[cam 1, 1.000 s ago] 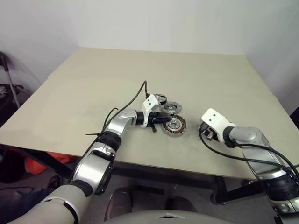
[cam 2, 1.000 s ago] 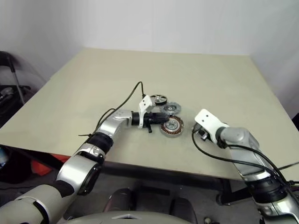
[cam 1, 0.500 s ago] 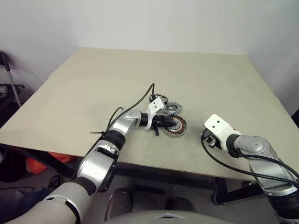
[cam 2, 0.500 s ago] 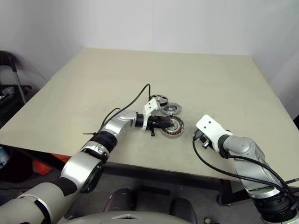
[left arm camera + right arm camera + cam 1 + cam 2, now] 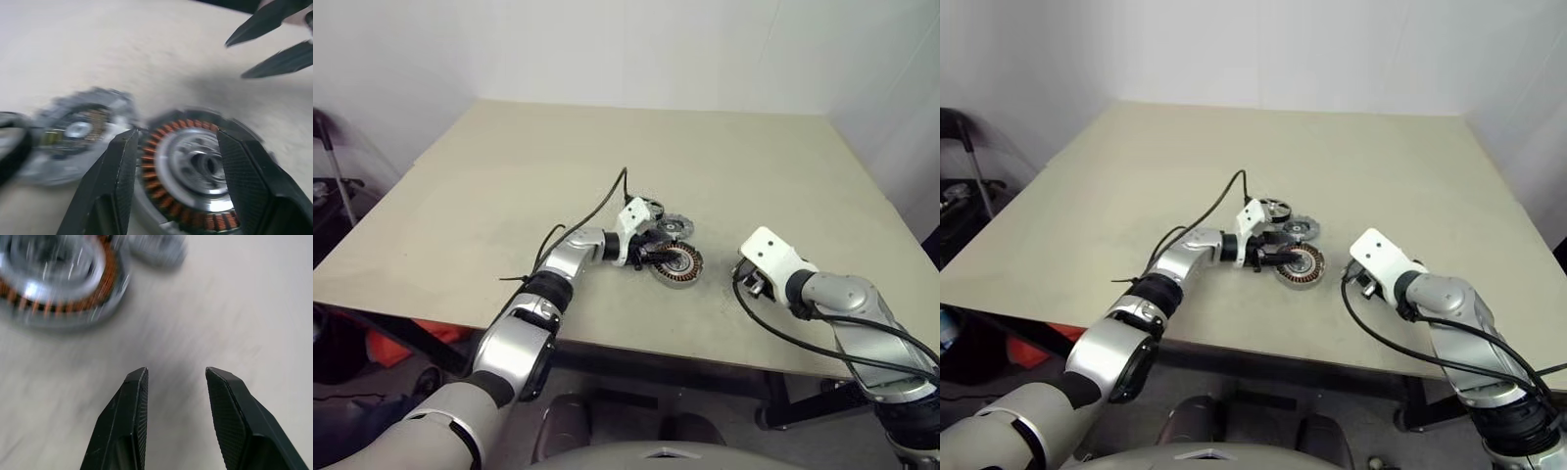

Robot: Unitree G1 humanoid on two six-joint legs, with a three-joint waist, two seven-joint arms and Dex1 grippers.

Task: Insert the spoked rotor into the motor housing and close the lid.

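Left gripper (image 5: 176, 161) opening over the housing (image 5: 676, 263); right gripper (image 5: 176, 396) idling beside it.

Left fingers, pinched close a second ago, are now spreading to either side of the housing without gripping it. Right fingers are standing parted on nothing, the arm having lifted slightly. The housing is sitting on the table (image 5: 509, 196), the lid (image 5: 674, 226) just behind it and the rotor (image 5: 1276, 209) partly hiding behind the left wrist. Wrist views are blurring detail.
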